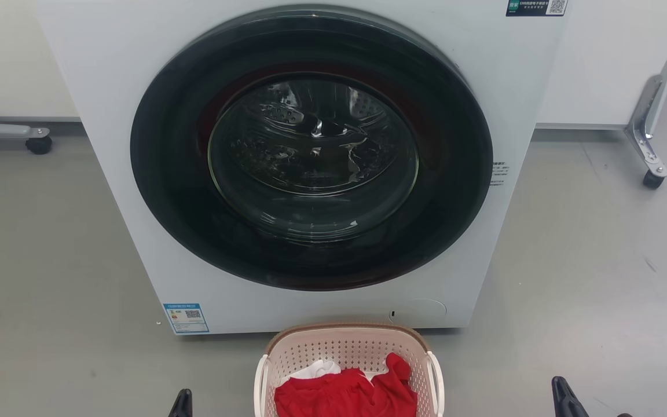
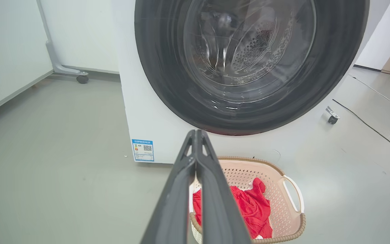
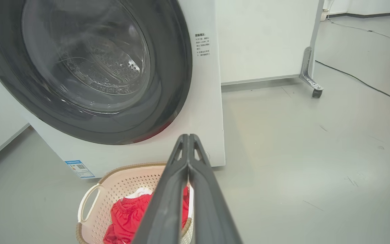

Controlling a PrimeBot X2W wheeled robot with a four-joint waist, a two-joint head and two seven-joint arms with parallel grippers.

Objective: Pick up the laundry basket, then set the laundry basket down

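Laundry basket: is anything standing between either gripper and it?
Nothing visible. The laundry basket sits on the floor between the left gripper and right gripper, both shut. Bare floor separates each from it. The washing machine stands behind it.

A white washing machine [image 1: 107, 87] stands on the grey floor [image 1: 50, 260] ahead of the left gripper [image 1: 182, 402] and the right gripper [image 1: 563, 394]. Its round dark door [image 1: 310, 263] is closed over a shiny drum [image 1: 310, 133], and a blue label [image 1: 186, 318] sits low on its front, just ahead of the left gripper. Between the two grippers lies a red garment [image 1: 345, 397] with a bit of white cloth [image 1: 319, 369] touching it. Far ahead and outward of the left gripper a metal leg [image 1: 38, 143] on a caster stands by the white wall [image 1: 600, 58], a second metal leg [image 1: 652, 174] stands outward of the right gripper, and a black cable [image 3: 361, 81] runs over the floor beyond it.
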